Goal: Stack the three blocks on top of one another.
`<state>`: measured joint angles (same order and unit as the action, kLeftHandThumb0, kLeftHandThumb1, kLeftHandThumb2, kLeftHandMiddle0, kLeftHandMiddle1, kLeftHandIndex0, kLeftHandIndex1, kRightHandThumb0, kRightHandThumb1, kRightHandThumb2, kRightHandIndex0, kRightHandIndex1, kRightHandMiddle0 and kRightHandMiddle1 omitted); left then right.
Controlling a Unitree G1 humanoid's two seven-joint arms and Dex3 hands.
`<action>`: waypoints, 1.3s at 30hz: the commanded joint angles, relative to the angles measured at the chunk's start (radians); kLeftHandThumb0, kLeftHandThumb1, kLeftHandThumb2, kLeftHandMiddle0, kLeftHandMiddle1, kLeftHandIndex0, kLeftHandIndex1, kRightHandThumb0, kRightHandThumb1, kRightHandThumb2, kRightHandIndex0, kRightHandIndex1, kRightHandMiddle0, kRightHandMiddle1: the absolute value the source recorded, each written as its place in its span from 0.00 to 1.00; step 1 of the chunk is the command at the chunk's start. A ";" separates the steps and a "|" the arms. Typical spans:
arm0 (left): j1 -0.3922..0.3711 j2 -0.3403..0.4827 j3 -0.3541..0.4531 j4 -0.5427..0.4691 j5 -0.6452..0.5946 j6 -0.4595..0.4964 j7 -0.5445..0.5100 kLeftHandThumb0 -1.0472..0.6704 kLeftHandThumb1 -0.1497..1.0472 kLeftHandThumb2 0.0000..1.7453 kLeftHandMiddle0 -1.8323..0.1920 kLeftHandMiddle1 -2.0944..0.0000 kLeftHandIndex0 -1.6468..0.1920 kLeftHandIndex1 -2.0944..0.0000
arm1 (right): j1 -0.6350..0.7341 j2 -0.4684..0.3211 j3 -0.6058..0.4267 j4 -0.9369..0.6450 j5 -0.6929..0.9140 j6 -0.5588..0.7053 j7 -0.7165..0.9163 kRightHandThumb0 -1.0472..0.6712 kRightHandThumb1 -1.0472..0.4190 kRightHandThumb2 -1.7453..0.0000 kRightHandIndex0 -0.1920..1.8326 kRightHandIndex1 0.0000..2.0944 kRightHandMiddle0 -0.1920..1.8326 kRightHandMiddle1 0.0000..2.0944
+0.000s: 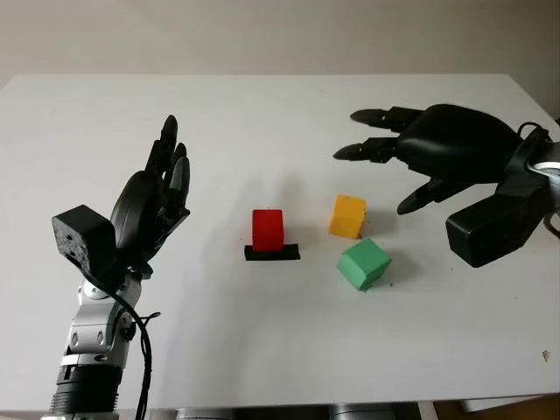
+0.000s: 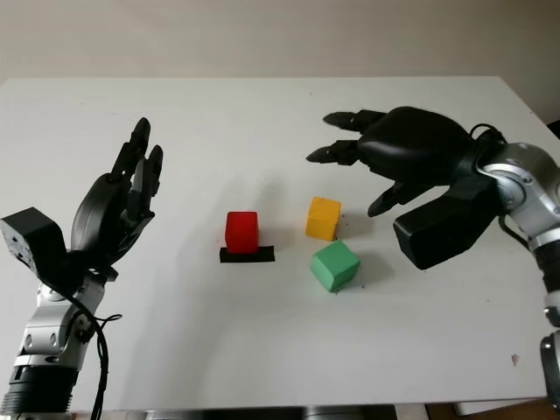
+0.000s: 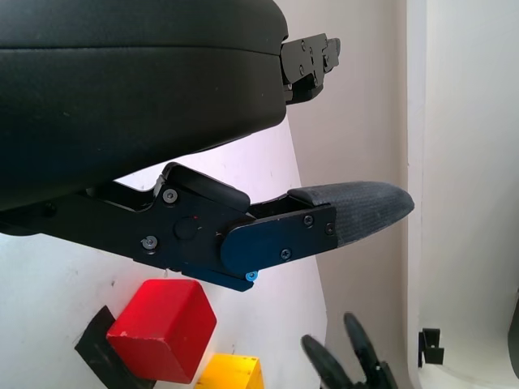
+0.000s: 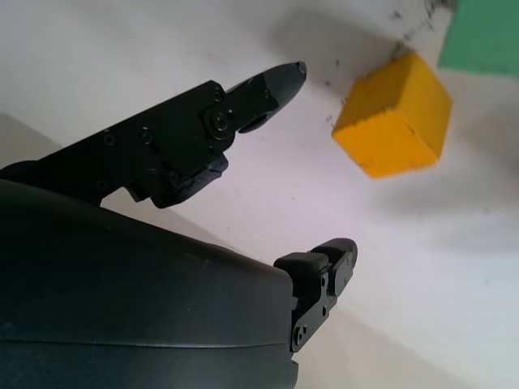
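A red block (image 1: 268, 230) stands on a small black patch (image 1: 272, 254) near the middle of the white table (image 1: 280, 122). To its right sits a yellow block (image 1: 347, 215), and a green block (image 1: 364, 264) lies just in front of the yellow one. My right hand (image 1: 411, 153) hovers open above and behind the yellow block, holding nothing; the yellow block (image 4: 395, 117) is beyond its fingertips in the right wrist view. My left hand (image 1: 162, 188) is raised at the left, open, well apart from the red block (image 3: 162, 330).
The table's front edge (image 1: 289, 404) runs along the bottom of the head views. A dark speck (image 1: 546, 355) marks the table at the front right.
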<state>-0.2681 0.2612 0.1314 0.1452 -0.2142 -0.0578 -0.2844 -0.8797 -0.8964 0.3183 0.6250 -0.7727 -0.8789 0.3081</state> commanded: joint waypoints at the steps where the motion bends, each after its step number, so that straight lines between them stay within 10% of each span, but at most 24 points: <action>1: -0.012 -0.003 0.004 0.005 0.009 -0.013 0.000 0.17 1.00 0.35 1.00 1.00 1.00 1.00 | -0.062 -0.011 0.025 0.044 -0.031 -0.042 -0.036 0.42 0.17 0.96 0.15 0.04 0.28 0.07; 39: 0.039 -0.012 -0.003 -0.017 0.055 -0.046 0.002 0.18 1.00 0.36 1.00 0.99 1.00 1.00 | -0.146 0.080 0.254 0.285 -0.219 -0.112 -0.366 0.38 0.13 0.97 0.14 0.03 0.31 0.05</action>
<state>-0.2389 0.2403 0.1305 0.1474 -0.1669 -0.0968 -0.2792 -1.0277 -0.8217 0.5652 0.9076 -0.9910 -0.9880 -0.0490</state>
